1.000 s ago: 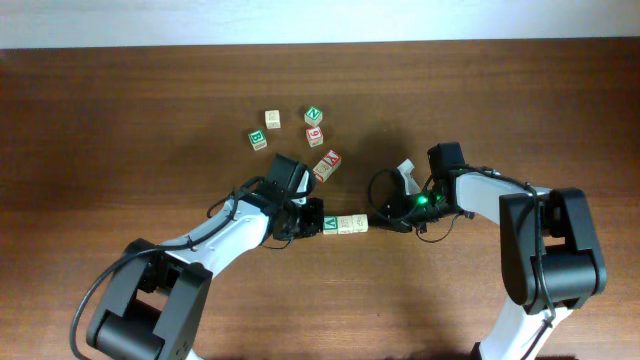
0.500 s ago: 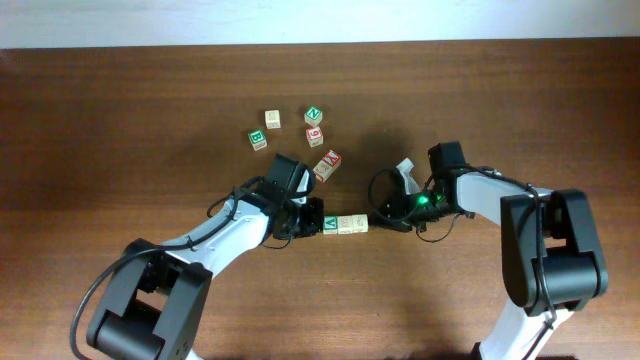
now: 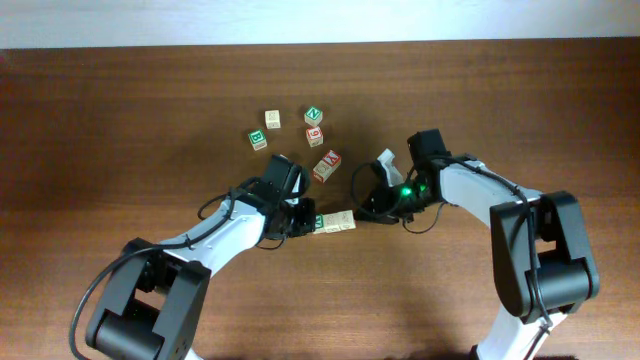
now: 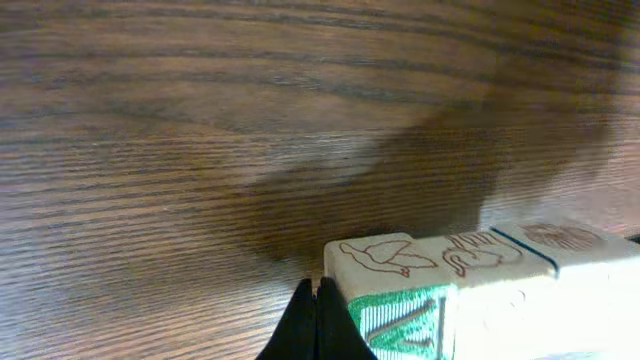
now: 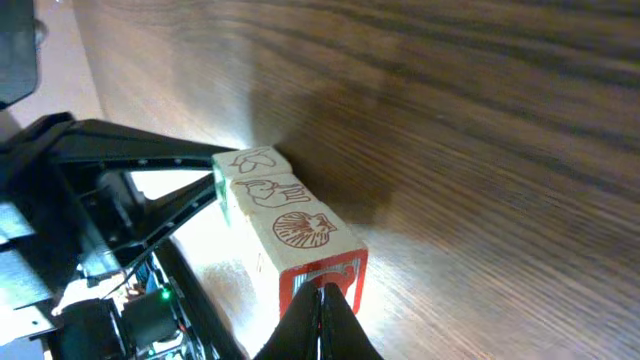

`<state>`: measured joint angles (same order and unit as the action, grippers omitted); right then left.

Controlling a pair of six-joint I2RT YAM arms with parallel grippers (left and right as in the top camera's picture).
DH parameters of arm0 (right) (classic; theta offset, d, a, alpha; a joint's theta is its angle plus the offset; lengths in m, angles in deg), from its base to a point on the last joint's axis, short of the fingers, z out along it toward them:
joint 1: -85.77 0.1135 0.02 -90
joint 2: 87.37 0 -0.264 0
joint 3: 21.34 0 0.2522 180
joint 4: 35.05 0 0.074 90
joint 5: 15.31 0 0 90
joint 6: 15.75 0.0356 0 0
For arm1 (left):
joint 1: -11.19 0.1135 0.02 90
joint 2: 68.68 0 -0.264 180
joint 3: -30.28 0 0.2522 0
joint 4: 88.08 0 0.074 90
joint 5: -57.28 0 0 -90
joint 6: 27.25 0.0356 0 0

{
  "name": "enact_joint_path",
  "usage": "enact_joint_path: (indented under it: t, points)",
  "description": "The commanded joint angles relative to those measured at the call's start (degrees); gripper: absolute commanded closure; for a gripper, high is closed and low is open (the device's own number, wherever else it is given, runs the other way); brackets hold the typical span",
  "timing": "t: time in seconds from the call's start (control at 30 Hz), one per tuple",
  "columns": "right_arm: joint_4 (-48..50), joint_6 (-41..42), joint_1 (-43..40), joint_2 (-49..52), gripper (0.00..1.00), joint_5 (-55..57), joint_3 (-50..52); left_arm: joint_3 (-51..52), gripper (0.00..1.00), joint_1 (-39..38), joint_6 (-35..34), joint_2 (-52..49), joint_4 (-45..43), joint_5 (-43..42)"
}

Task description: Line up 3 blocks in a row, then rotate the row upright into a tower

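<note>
Left pincer closed, right pincer closed, both touching blocks

The overhead view is evenly lit and sharp, with only soft shadows on the surface. Both wrist views show the blocks washed pale and bright, a broad dim shadow behind them, and softer grain farther off.

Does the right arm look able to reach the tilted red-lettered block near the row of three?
Probably yes. Only bare table lies between the right gripper and the tilted block; the row sits aside, not between. Its shut jaws would need opening first.
</note>
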<state>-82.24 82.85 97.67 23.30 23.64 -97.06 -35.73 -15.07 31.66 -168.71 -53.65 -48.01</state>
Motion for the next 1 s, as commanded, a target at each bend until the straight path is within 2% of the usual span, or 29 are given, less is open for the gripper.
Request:
enact_joint_path:
  t: [0.0, 0.97]
  points:
    - [-1.7, -0.6, 5.2, -1.1, 0.95, -1.8, -3.7, -0.3, 1.0, -1.2, 0.6, -0.7, -1.2, -6.0]
    - [-3.5, 4.6, 20.1, -1.1, 0.95, 0.7, -13.0, -0.3, 1.0, -1.2, 0.6, -0.7, -1.1, -6.0]
